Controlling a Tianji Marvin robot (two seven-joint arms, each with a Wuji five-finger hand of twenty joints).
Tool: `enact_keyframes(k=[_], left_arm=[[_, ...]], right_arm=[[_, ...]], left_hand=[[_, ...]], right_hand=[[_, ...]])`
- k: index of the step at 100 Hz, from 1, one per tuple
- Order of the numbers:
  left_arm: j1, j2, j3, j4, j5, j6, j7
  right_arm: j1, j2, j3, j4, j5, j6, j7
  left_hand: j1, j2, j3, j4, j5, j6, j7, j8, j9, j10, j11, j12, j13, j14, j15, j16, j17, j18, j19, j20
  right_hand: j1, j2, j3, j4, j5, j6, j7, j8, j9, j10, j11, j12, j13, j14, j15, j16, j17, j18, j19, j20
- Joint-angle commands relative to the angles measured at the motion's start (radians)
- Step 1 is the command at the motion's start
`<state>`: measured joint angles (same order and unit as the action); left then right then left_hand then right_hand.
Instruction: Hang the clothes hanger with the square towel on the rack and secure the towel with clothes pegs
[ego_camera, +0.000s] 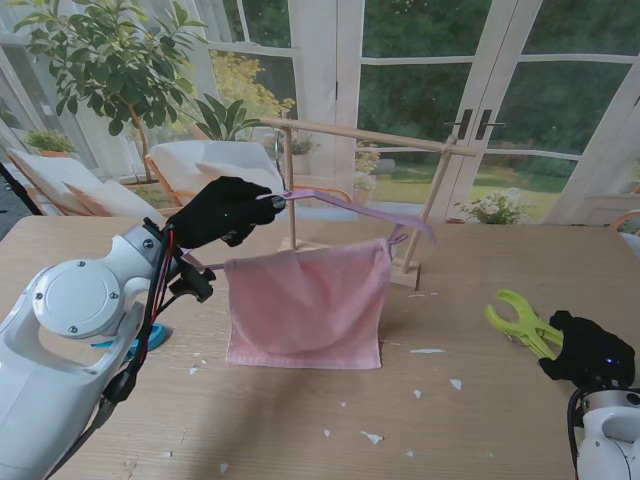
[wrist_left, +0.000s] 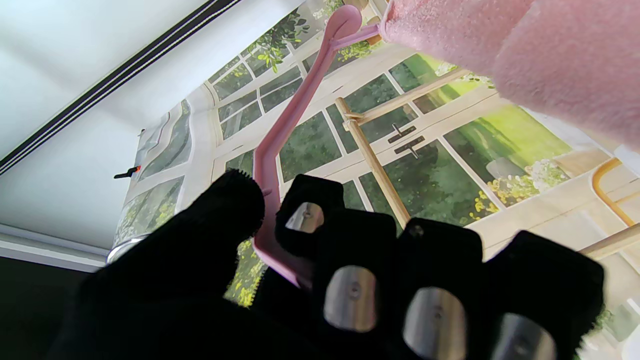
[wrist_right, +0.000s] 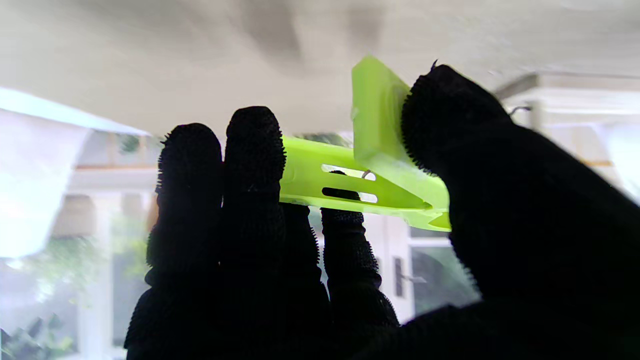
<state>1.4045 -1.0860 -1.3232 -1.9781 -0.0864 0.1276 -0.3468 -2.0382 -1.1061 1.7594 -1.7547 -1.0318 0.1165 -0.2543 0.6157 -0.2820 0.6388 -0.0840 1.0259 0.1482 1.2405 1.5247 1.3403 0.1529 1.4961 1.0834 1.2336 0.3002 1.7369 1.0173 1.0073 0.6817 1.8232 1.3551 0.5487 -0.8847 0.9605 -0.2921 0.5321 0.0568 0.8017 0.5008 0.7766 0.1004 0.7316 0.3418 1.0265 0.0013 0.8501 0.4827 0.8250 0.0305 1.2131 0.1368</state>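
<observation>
In mid-air over the middle of the table (ego_camera: 300, 420), I see the pink clothes hanger (ego_camera: 355, 210) held up in front of the wooden rack (ego_camera: 365, 135), its hook not over the rail. The square pink towel (ego_camera: 305, 305) is draped over the hanger's lower bar and hangs down, its bottom edge near or on the table top; I cannot tell whether it touches. My left hand (ego_camera: 225, 210) grasps the hanger at its top, and the left wrist view shows the thumb and fingers (wrist_left: 305, 210) wrapped around the pink bar (wrist_left: 280, 150), with towel cloth (wrist_left: 525, 55) close by. On my right, nearer to me, the right hand (ego_camera: 590, 352) grips a lime-green clothes peg (ego_camera: 520, 322), its forked jaws pointing toward the towel; the right wrist view shows the peg (wrist_right: 370, 175) pinched between thumb and fingers. A blue object (ego_camera: 130, 343) peeks out behind my left arm. White scraps (ego_camera: 372, 437) are scattered on the wood.
</observation>
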Motion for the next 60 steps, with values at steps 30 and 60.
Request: enact_keyframes(k=[30,60], left_arm=[[-0.002,-0.022,0.031,-0.050,0.043,0.071,0.062],[-0.005,-0.043,0.060,-0.063,0.076,0.111,0.153]], right_arm=[[-0.104,-0.013,-0.028,-0.256,-0.102,-0.098,-0.078],[-0.142,-0.009,-0.080,-0.381,-0.137,-0.131,-0.072]], left_hand=[[-0.007,0.015,0.004,0.014,0.098,0.023,0.054,0.030,0.004,-0.080,0.091,0.009,0.029,-0.045,0.145,0.041,0.020,-0.003,0.271,0.032],[0.003,0.025,-0.008,0.013,0.093,0.029,0.051,0.030,0.004,-0.076,0.086,0.007,0.028,-0.039,0.144,0.040,0.018,0.002,0.271,0.031]], right_hand=[[0.202,0.165,0.188,0.081,0.108,-0.180,0.225,0.025,0.188,-0.116,0.153,0.053,0.045,0.026,0.014,0.023,0.007,-0.029,0.020,0.469],[0.200,0.173,0.180,0.084,0.111,-0.177,0.226,0.025,0.194,-0.110,0.148,0.059,0.051,0.026,0.017,0.030,0.015,-0.025,0.026,0.476]])
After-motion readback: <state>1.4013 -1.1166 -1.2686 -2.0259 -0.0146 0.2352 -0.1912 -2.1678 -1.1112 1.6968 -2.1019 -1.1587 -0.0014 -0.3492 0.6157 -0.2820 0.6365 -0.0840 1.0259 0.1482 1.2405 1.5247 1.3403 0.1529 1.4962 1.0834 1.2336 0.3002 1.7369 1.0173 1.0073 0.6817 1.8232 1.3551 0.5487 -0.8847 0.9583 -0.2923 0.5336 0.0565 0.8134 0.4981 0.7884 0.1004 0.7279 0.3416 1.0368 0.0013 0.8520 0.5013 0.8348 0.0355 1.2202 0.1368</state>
